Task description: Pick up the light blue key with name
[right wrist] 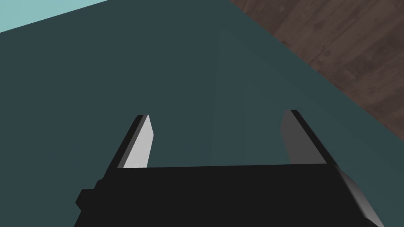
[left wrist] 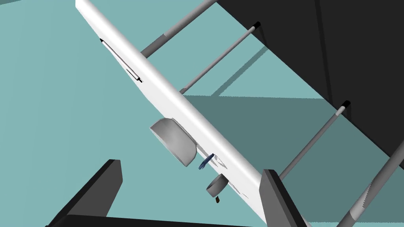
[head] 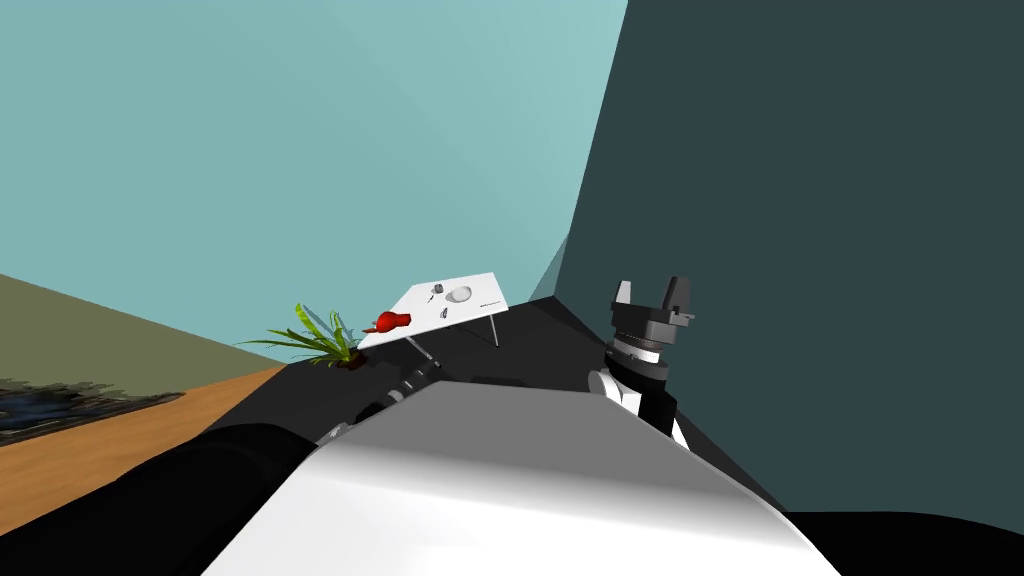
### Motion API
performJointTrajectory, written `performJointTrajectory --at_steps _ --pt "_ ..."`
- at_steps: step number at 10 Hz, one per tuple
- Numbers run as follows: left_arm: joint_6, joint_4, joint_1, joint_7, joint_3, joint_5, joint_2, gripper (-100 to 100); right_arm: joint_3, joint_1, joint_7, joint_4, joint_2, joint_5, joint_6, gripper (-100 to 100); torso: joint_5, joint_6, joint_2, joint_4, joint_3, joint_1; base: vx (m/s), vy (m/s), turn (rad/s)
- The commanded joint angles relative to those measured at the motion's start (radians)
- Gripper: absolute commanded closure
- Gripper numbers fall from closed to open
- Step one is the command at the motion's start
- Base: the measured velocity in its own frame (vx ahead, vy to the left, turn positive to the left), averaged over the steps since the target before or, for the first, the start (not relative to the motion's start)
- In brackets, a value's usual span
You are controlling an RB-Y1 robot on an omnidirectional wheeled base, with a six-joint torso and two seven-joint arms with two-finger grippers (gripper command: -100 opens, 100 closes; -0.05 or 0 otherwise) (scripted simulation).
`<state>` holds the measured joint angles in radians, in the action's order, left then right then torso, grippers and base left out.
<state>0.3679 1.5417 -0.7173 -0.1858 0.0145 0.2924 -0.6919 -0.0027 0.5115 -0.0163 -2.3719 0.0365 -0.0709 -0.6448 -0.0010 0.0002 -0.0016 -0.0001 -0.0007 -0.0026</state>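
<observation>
The small blue key [left wrist: 206,161] lies on a white table [left wrist: 158,84], between a pale bowl [left wrist: 175,142] and a little grey cup [left wrist: 216,185]. In the left wrist view the table is seen nearly edge-on, some way ahead of my left gripper [left wrist: 191,185], which is open with nothing between its fingers. From the head camera the key [head: 444,313] is a tiny dark mark near the table's [head: 420,298] front edge. My left arm [head: 400,385] reaches low toward the table. Raised by a dark teal wall, my right gripper [head: 652,290] is open and holds nothing.
A red object [head: 390,321] sits at the table's left end and a pen [left wrist: 120,59] lies at the far end. A green plant [head: 320,340] stands left of the table. Thin grey legs [left wrist: 311,142] hold the top. The dark wall [head: 800,250] is close on the right.
</observation>
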Motion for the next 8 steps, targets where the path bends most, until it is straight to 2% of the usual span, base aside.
performJointTrajectory --at_steps 1,2,3,4,5,6,8 --pt "0.004 -0.033 0.012 -0.003 -0.003 0.002 -0.005 -100 0.0 0.0 0.0 0.0 0.0 0.0 0.0 0 0.0 0.0 0.0 0.0 0.0 0.0 0.01 -0.017 0.006" --pt "-0.005 -0.07 0.014 -0.02 -0.009 0.017 -0.04 -100 0.0 0.0 0.0 0.0 0.0 0.0 0.0 0 0.0 0.0 0.0 0.0 0.0 0.001 0.021 -0.038 -0.104" --pt "-0.005 -0.088 0.014 -0.02 -0.009 0.017 -0.04 -100 0.0 0.0 0.0 0.0 0.0 0.0 0.0 0 0.0 0.001 0.0 0.0 0.0 0.001 0.02 -0.039 -0.072" --pt "-0.014 -0.127 0.017 -0.036 -0.016 0.031 -0.072 -100 0.0 0.0 0.0 0.0 0.0 0.0 0.0 0 0.0 0.0 0.0 0.0 0.0 0.001 0.035 -0.054 -0.152" --pt "-0.014 -0.143 0.017 -0.036 -0.016 0.031 -0.072 -100 0.0 0.0 0.0 0.0 0.0 0.0 0.0 0 0.0 0.001 -0.001 0.0 -0.001 0.0 0.032 -0.042 -0.061" --pt "-0.021 -0.175 0.021 -0.051 -0.023 0.043 -0.103 -100 0.0 0.0 0.0 0.0 0.0 0.0 0.0 0 0.0 0.0 -0.001 0.0 -0.001 0.0 0.041 -0.047 -0.118" --pt "-0.021 -0.197 0.021 -0.051 -0.023 0.043 -0.103 -100 0.0 0.0 0.0 0.0 0.0 0.0 0.0 0 0.0 0.0 -0.001 0.0 -0.001 0.001 0.025 -0.023 -0.038"
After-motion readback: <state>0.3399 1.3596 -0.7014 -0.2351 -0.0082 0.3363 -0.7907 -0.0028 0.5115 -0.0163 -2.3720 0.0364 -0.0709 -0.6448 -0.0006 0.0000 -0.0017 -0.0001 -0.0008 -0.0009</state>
